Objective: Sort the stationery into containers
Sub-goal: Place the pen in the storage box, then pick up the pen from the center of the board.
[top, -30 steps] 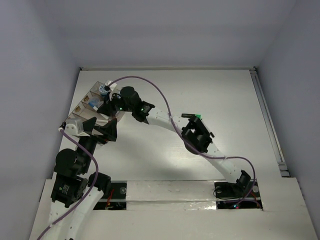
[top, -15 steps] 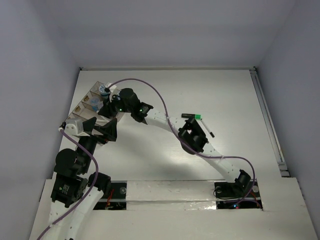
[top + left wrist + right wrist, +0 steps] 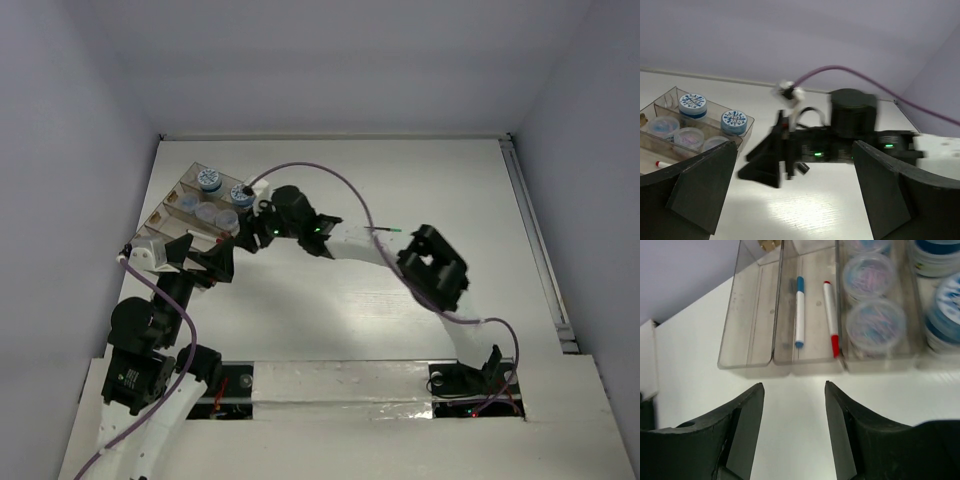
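The clear organiser tray (image 3: 178, 172) stands at the far left. Two blue-topped jars (image 3: 209, 180) (image 3: 242, 193) and clear jars (image 3: 205, 212) sit in it. In the right wrist view a blue-capped pen (image 3: 799, 312) and a red-capped pen (image 3: 829, 315) lie in one compartment beside clear jars (image 3: 875, 325). My right gripper (image 3: 794, 387) is open and holds nothing, just in front of the tray's (image 3: 752, 315) edge. My left gripper (image 3: 200, 258) is wide open near the tray's near end, facing the right gripper (image 3: 765, 165). A thick black marker with a green end (image 3: 385, 229) lies mid-table.
A purple cable (image 3: 330, 180) arcs over the right arm. The right arm's elbow (image 3: 435, 265) hangs over the table's middle and hides part of the surface there. Walls close in the table at the back and on both sides.
My right gripper has opened and drawn back from the tray toward the right. A second blue-topped jar now shows in the tray where the gripper was. The left arm has not moved.
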